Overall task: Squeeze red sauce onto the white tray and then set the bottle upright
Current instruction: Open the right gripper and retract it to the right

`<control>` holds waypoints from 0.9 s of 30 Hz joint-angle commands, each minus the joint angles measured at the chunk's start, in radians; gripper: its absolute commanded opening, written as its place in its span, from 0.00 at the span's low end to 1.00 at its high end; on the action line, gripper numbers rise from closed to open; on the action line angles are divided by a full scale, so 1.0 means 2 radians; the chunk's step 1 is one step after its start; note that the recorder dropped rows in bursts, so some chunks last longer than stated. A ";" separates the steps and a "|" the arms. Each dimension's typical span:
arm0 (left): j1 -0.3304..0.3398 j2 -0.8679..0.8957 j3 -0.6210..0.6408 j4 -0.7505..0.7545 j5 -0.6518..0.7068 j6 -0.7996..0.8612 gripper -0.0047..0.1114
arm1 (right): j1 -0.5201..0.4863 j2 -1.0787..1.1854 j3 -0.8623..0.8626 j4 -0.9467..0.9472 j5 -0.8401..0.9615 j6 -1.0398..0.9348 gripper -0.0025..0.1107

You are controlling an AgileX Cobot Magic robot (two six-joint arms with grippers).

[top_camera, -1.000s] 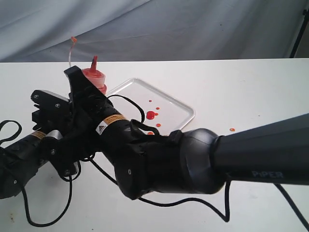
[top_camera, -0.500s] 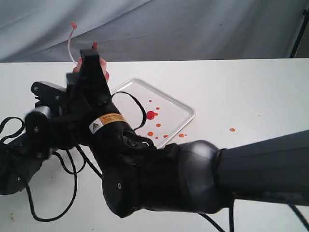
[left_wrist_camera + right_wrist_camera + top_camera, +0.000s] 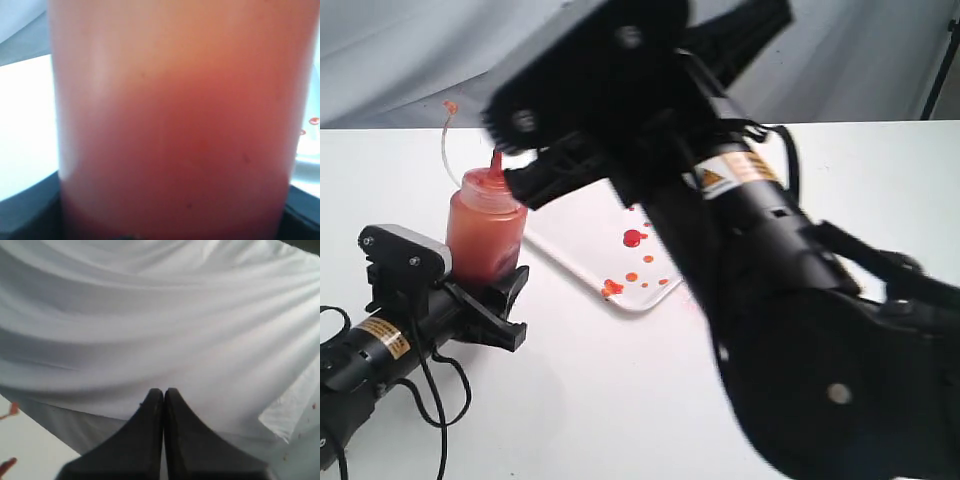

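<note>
Down on the left sat the left gripper (image 3: 483,282), its fingers closed against either side of the bottle (image 3: 483,225). The bottle stood upright, nozzle pointing up, and its small cap (image 3: 448,105) hung high on its tether. The fingers hid the bottle's base, so it could not be told whether it was resting on the table (image 3: 620,400). Just to the right, apart from the bottle, lay the white tray (image 3: 582,250). On it was the red sauce (image 3: 633,238), one larger blob with a scatter of small drops toward the near rim. So the squeezing looked done, and the standing-up very nearly so. What seemed left was for the left fingers to let go and leave the bottle standing on its own. Further right the right arm (image 3: 770,250) hung blurred over the tray. The right gripper (image 3: 163,400) had its fingers pressed together on nothing, and it was aimed at the cloth backdrop (image 3: 150,315).
</note>
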 commanded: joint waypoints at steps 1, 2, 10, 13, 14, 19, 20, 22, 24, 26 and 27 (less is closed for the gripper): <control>-0.003 -0.008 0.010 -0.006 -0.035 -0.008 0.04 | -0.028 -0.048 0.082 0.017 -0.037 0.119 0.02; -0.003 -0.008 0.011 -0.006 -0.035 -0.008 0.04 | -0.033 -0.058 0.102 0.017 -0.048 0.146 0.02; -0.003 -0.009 0.005 -0.006 -0.035 -0.005 0.04 | -0.041 -0.107 0.218 0.053 -0.098 0.254 0.02; -0.003 -0.011 -0.005 -0.004 -0.035 -0.005 0.04 | -0.041 -0.110 0.250 0.070 -0.098 0.318 0.02; -0.003 -0.011 -0.008 -0.004 -0.035 -0.005 0.04 | -0.041 -0.110 0.258 0.075 -0.098 0.341 0.02; -0.003 -0.011 -0.030 -0.007 -0.035 0.005 0.04 | -0.041 -0.110 0.317 0.124 -0.098 0.413 0.02; -0.003 -0.011 -0.032 -0.007 -0.035 0.008 0.04 | -0.041 -0.110 0.326 0.130 -0.098 0.420 0.02; -0.003 -0.011 -0.038 -0.019 -0.035 0.008 0.04 | -0.041 -0.110 0.356 0.135 -0.098 0.450 0.02; -0.003 -0.005 -0.038 -0.036 -0.035 0.008 0.04 | -0.041 -0.110 0.379 0.141 -0.098 0.464 0.02; -0.003 0.006 -0.037 -0.041 -0.035 0.004 0.04 | -0.041 -0.110 0.392 0.141 -0.098 0.464 0.02; -0.003 0.011 -0.037 -0.039 -0.035 0.001 0.04 | -0.041 -0.110 0.394 0.146 -0.098 0.464 0.02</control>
